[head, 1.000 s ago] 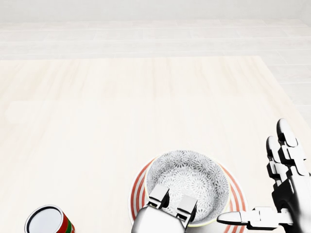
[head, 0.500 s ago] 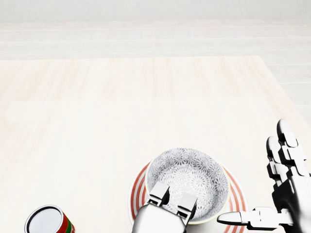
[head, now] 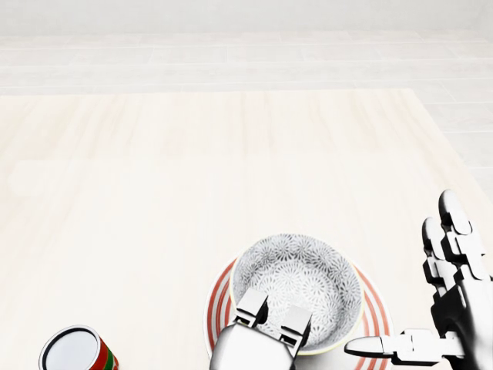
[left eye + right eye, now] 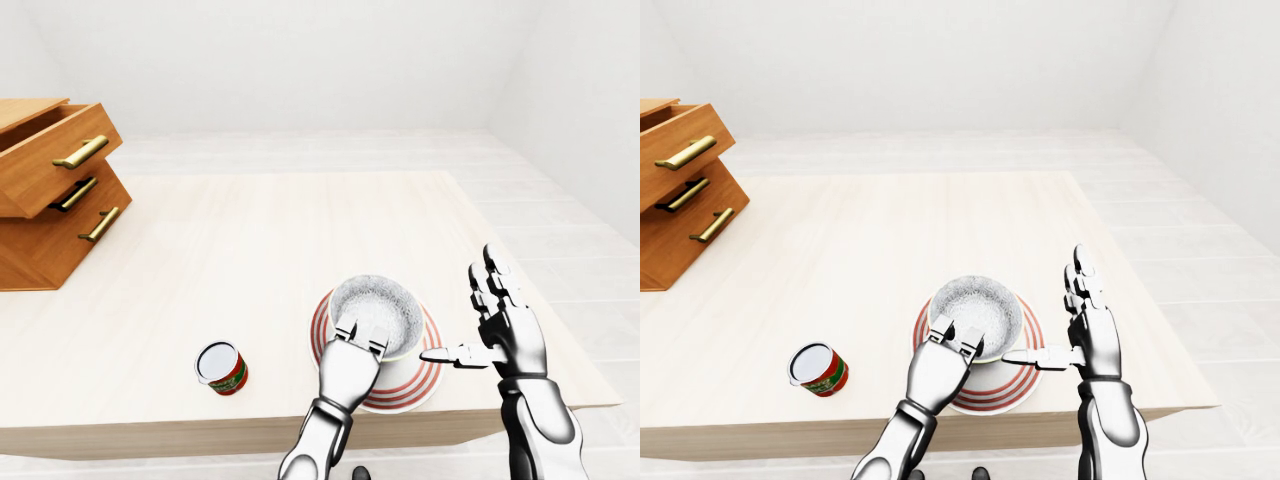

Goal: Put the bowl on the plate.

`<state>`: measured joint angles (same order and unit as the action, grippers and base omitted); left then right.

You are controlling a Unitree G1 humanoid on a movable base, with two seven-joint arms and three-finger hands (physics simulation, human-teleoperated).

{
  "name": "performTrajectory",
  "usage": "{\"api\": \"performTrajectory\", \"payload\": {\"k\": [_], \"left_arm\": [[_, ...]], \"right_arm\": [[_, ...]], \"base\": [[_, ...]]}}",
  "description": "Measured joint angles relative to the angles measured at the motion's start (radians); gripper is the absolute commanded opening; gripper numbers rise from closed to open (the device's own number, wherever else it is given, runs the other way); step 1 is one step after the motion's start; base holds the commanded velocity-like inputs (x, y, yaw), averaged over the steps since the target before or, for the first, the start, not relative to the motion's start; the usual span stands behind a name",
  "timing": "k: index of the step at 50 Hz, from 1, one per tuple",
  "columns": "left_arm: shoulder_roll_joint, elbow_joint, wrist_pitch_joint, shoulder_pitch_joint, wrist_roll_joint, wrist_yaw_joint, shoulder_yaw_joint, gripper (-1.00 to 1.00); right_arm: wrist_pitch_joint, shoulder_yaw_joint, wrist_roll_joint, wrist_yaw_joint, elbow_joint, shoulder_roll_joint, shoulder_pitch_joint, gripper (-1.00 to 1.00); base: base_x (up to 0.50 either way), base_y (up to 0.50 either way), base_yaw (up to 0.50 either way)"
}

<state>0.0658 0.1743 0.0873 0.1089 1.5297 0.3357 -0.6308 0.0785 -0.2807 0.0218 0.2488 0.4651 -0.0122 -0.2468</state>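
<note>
Since a second ago, the bowl and the left hand have been creeping a little toward the top of the head view. The right hand and the camera have not moved.

The bowl, white with a grey flower pattern, is sitting over a red-ringed plate close to the near edge of a pale wooden table. The plate's rings are showing on both sides of the bowl, so it looks roughly centred.

The left hand is pinching the bowl's near rim. Two fingers are hooking down inside it and the thumb is hidden underneath.

The right hand is spreading open just beside the plate, on the right of the view. Its fingers are pointing up and its thumb is reaching toward the plate's edge. It is not touching the bowl.

A red-and-green can is standing well apart to the left. Wooden drawers are sitting at the far left of the eye views, with the top one pulled out.

The task looks almost finished, with the bowl over the plate. I cannot tell whether its base is resting there or hanging just above. What seems left is settling it, letting go of the rim and drawing the hand away.
</note>
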Motion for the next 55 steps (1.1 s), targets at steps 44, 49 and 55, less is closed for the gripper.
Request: {"api": "performTrajectory", "payload": {"k": [44,49,55], "left_arm": [[-0.013,-0.044,0.0,0.015,-0.004,-0.024,-0.001,-0.84],[-0.016,-0.051,0.0,0.018,-0.007,-0.028,-0.002,-0.73],[-0.018,-0.058,0.0,0.021,-0.016,-0.031,-0.001,-0.58]], "right_arm": [[0.009,-0.003,-0.002,-0.001,0.006,0.001,0.004,1.0],[0.009,-0.004,0.0,-0.001,0.006,0.002,0.005,1.0],[0.009,-0.005,0.002,-0.002,0.004,0.002,0.006,1.0]], "base": [[0.0,0.0,0.0],[0.0,0.0,0.0],[0.0,0.0,0.0]]}}
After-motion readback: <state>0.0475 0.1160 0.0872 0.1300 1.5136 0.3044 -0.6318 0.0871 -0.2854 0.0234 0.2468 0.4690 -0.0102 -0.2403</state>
